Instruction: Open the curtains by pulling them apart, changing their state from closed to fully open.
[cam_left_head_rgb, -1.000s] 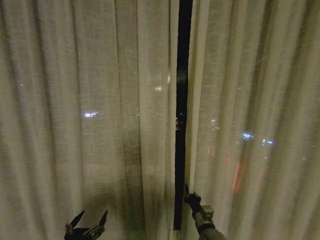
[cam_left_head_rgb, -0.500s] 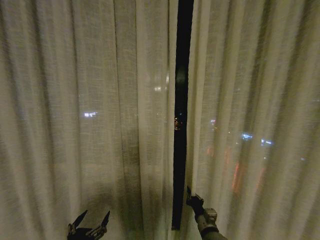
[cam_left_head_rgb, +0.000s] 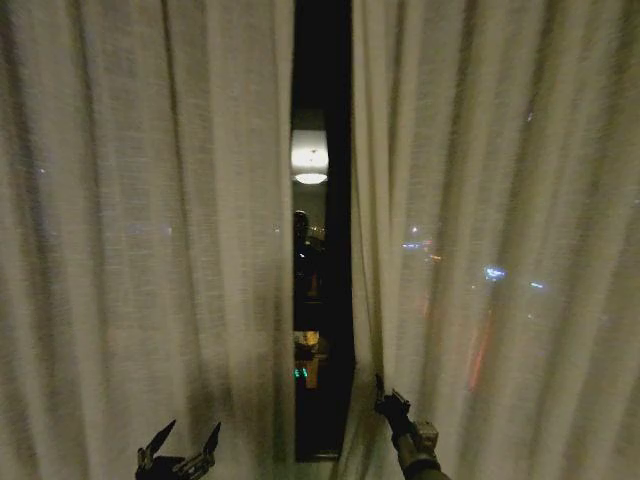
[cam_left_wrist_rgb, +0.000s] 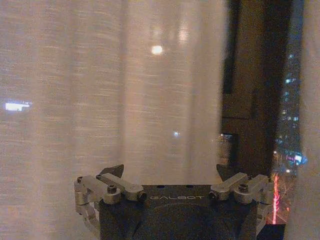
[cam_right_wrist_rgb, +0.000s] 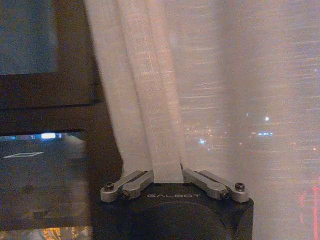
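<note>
Curtains (cam_left_head_rgb: 150, 250) of sheer cream-white pleated fabric hang parted around a dark window gap (cam_left_head_rgb: 322, 300), right gripper (cam_right_wrist_rgb: 167, 175) clenched on the right panel's edge, left gripper (cam_left_wrist_rgb: 170, 172) released beside the left panel.

Tops and hems of both curtains (cam_left_head_rgb: 150, 250) are cut off by the head view's edges; rail and floor out of frame. Left gripper (cam_left_head_rgb: 180, 452) is cropped at the bottom edge, its body and arm out of frame. Right gripper (cam_right_wrist_rgb: 167, 175): fingertips buried in a fold of the right panel's inner edge in the right wrist view; in the head view it is too small to read. Shapes in the dark gap (cam_left_head_rgb: 320, 250) between the panels include a lit ceiling lamp and a dark silhouette below it. Lights behind the fabric are blurred specks.
</note>
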